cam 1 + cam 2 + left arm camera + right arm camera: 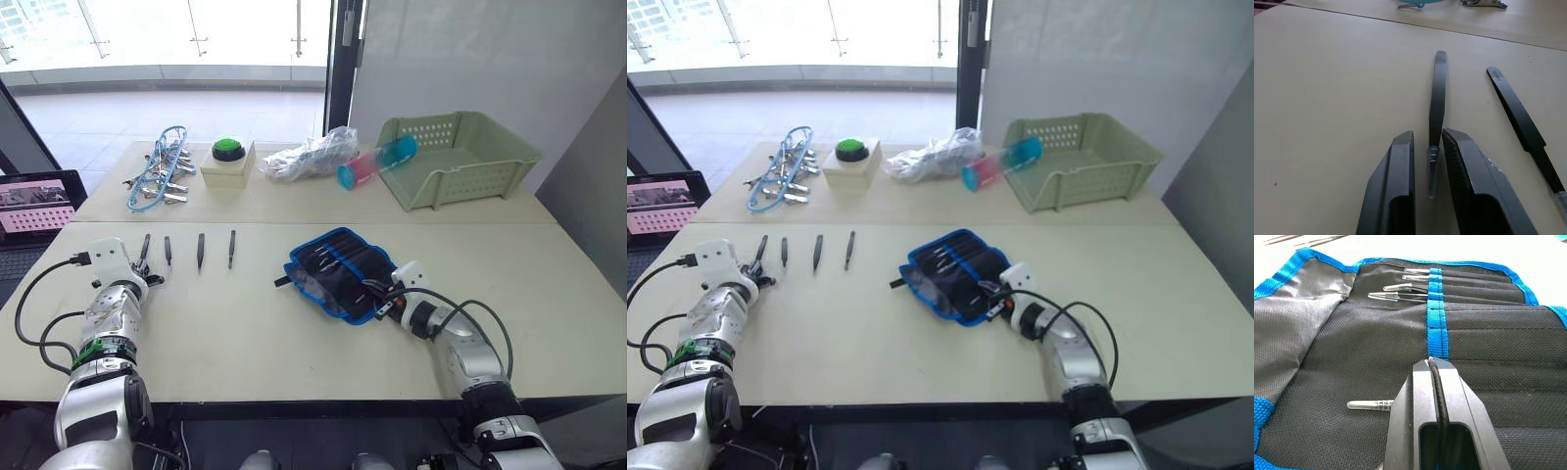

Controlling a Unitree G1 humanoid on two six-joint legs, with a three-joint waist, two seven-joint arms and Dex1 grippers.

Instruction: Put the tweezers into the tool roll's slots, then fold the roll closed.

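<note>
Tweezers (201,251) are only partly stowed: four lie in a row on the counter (245,333), while the roll (343,270) lies open to their right with several clear-capped tips showing at its slots (1474,313). Left claw (1427,161) is open around the leftmost one. Right claw (1436,382) is closed on the roll's blue band. Folding is not done yet.
</note>
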